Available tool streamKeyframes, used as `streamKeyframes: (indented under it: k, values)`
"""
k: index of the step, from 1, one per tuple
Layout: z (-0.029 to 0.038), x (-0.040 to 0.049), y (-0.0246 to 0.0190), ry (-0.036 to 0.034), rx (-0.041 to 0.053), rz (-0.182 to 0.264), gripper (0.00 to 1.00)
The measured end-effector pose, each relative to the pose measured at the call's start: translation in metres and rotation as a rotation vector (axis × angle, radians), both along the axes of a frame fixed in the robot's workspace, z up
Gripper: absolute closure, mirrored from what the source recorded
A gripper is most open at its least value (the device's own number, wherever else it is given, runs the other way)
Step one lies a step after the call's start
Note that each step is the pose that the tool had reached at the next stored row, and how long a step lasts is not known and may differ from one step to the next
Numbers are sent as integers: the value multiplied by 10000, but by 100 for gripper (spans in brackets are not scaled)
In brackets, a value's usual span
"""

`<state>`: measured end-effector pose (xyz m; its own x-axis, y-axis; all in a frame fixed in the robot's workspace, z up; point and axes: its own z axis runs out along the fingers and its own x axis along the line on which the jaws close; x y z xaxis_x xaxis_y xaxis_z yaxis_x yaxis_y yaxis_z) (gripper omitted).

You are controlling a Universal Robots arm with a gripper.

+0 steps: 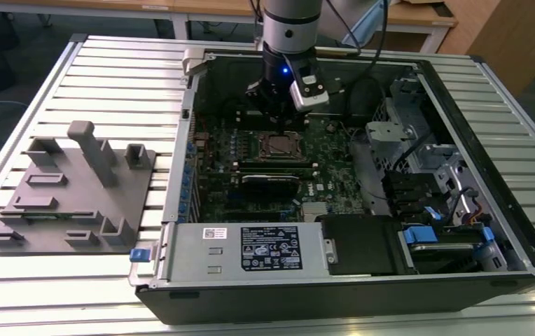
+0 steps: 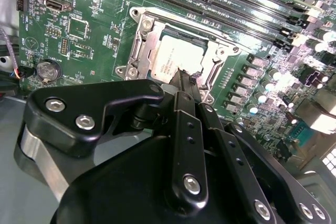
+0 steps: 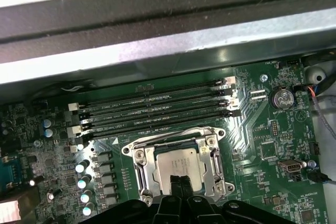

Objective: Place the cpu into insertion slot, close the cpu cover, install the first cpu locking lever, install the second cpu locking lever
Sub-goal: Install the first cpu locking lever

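Tool: we see the tool (image 2: pixel 187 78) low over the socket in the second wrist view, its two black fingers pressed together with no gap between them, tips right at the edge of the chip. It carries nothing.
Tool, other angle: in the first wrist view the tool (image 3: pixel 178 179) pokes in with its tips closed over the chip's near edge.
Cpu: the cpu (image 2: pixel 176 59) lies flat in its socket, a square chip with a dull silver-tan metal top and faint print that we leave unread. In the first wrist view the cpu (image 3: pixel 181 165) sits level inside the frame.
Insertion slot: the insertion slot (image 3: pixel 143 171) surrounds the chip with a silver metal rim and round bolt heads at its corners.
Cpu cover: we take the bright metal frame around the chip to be the cpu cover (image 2: pixel 218 56); whether it is fully down, we cannot tell.
Memory slots: long black memory slots (image 3: pixel 157 109) run just beside the socket, on the green motherboard (image 3: pixel 262 145).
Wider scene: in the exterior view the arm (image 1: pixel 291 28) reaches down into the open computer case (image 1: pixel 491 231), the tool (image 1: pixel 281 126) just above the socket.
Desk: the case rests on a ribbed metal desk (image 1: pixel 118 77), with a grey fixture block (image 1: pixel 71 189) on the exterior view's left.
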<state>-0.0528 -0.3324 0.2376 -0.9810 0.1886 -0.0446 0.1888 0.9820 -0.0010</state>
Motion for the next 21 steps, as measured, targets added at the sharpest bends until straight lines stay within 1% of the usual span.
streamKeyframes:
  k: [12, 21]
  values:
    - [3, 1, 0, -2, 3, 8, 90]
    - [-15, 20, 1, -3, 5, 274, 90]
